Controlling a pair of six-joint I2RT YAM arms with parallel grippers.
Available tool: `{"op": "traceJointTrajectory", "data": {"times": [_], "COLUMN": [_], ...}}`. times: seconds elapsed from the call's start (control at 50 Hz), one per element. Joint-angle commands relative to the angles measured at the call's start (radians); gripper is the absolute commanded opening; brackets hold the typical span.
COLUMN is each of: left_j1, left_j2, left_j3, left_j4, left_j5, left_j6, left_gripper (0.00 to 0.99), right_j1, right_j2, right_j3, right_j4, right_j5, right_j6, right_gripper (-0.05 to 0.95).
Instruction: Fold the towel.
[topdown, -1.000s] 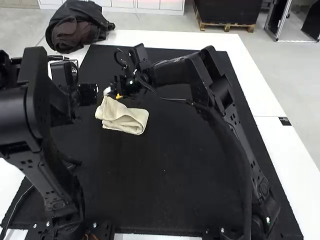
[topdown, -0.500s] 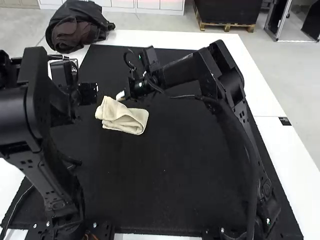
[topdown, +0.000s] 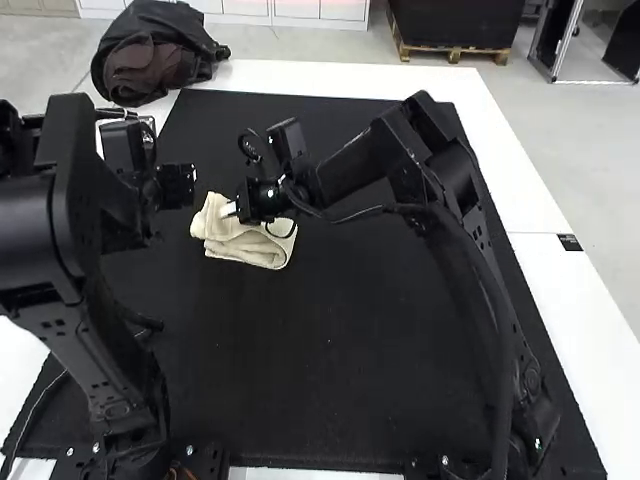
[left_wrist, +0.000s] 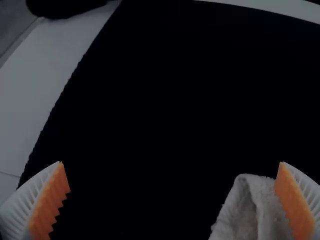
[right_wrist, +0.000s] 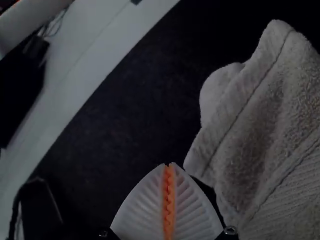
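I see the towel (topdown: 240, 245) loosely folded on the black mat (topdown: 300, 350). My right gripper (topdown: 230, 209) is pressed together right by its folds; whether they touch, I can't tell. I have my left gripper (topdown: 190, 187) spread wide near the towel.

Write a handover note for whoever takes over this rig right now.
Left claw: open and empty, just left of the towel in the high view.
Right claw: shut with nothing between its pads, at the towel's far side.
Cream terry-cloth towel: on the black mat, left of the mat's middle, a compact, uneven bundle.
Done: the towel is folded over on itself.
Left: layers look loose and edges don't line up; it probably needs squaring and flattening.
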Motion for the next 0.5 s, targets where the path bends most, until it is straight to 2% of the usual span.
{"op": "traceJointTrajectory", "data": {"times": [0.0, 0.32, 0.48], "left_j1": [0.008, 0.004, 0.008], "left_j2": [-0.034, -0.058, -0.074], "left_j3": [0.004, 0.005, 0.007], "left_j4": [0.009, 0.006, 0.002], "left_j5": [-0.004, 0.001, 0.001], "left_j6": [-0.012, -0.024, -0.024], "left_gripper": [0.964, 0.964, 0.964], "right_j1": [0.000, -0.004, -0.003], "right_j2": [0.030, 0.059, 0.088], "right_j3": [-0.018, -0.056, -0.073], "right_j4": [0.048, 0.157, 0.252], "right_j5": [-0.009, -0.011, -0.009], "right_j6": [0.033, 0.053, 0.093], "right_gripper": [-0.02, -0.02, -0.02]}}
